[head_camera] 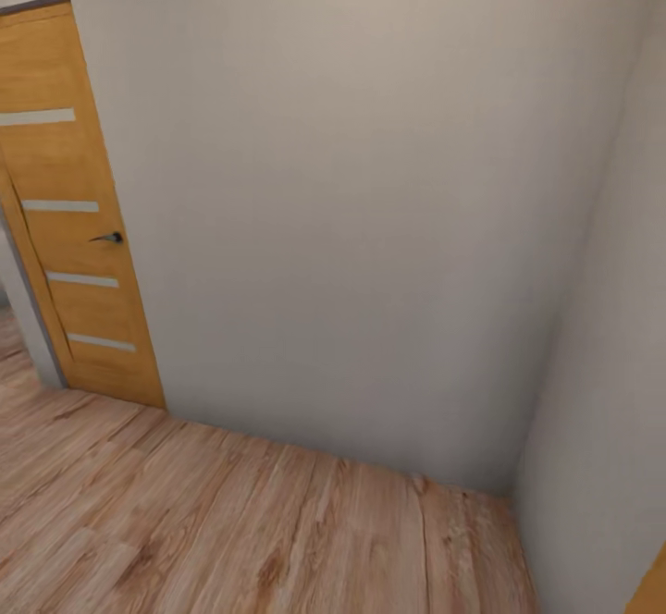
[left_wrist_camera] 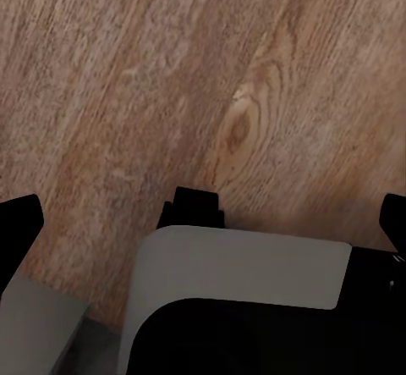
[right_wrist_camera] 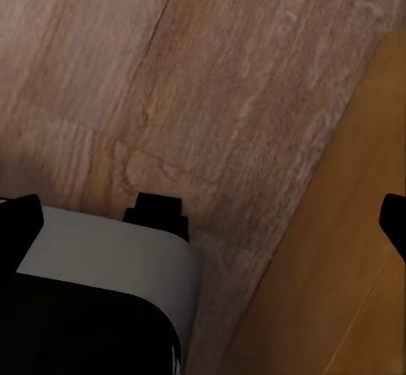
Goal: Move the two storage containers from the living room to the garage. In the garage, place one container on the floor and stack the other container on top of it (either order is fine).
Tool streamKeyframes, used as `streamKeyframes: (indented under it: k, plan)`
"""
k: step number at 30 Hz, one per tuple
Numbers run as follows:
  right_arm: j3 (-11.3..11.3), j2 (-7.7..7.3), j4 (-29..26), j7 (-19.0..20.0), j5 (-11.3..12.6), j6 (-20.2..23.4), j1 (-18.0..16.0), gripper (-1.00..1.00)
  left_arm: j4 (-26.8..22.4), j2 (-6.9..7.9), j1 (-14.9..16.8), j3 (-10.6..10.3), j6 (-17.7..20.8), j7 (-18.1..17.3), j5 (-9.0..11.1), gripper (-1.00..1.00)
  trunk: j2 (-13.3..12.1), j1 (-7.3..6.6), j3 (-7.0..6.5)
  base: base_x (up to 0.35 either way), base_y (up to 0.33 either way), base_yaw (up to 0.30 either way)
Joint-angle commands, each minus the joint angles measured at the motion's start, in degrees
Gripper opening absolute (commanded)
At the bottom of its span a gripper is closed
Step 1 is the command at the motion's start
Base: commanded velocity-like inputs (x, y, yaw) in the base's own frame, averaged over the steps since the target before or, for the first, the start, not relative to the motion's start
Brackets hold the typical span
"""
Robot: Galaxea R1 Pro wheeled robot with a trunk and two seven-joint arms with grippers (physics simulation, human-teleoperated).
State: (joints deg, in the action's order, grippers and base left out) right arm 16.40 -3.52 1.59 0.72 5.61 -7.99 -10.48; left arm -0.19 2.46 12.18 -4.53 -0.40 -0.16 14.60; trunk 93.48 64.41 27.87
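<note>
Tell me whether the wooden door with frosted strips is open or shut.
Shut. The wooden door with frosted strips sits closed in its grey frame, with no gap beside it.

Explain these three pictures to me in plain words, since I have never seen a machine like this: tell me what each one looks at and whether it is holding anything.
These are simulator renders from a wheeled robot with two arms. The big picture comes from a camera on its head. It faces a corner of plain pale walls over a light wood plank floor, with a wooden door bearing pale frosted strips and a dark handle at the left.

The two small pictures come from cameras near each hand, looking down at the floor. In the left wrist view, the left hand has its dark fingertips spread to the picture's edges, nothing between them. The right hand is spread the same way, over floor and an orange-brown wooden panel.

Nothing is held, and the grey and black shapes are the robot's own body.
</note>
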Motion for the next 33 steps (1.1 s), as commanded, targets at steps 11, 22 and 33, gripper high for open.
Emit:
streamKeyframes:
  k: [11,22,33]
  plan:
    - [0.4,0.01,0.2,0.1,0.5,-0.4,-0.1,1.0,0.0,0.0,0.0,-0.5,0.0,0.0,0.6,1.0,0.0,0.03,0.06,0.32,0.0,0.27]
    - [0.4,-0.01,0.2,0.1,0.5,-0.4,-0.1,1.0,0.0,0.0,0.0,-0.5,0.0,0.0,0.5,1.0,0.0,0.03,0.06,0.321,0.0,0.274]
    - [0.4,-0.08,0.2,0.1,0.5,-0.4,-0.1,1.0,0.0,-0.05,0.0,-0.5,0.0,0.0,0.5,1.0,0.0,0.03,0.06,0.321,0.0,0.274]
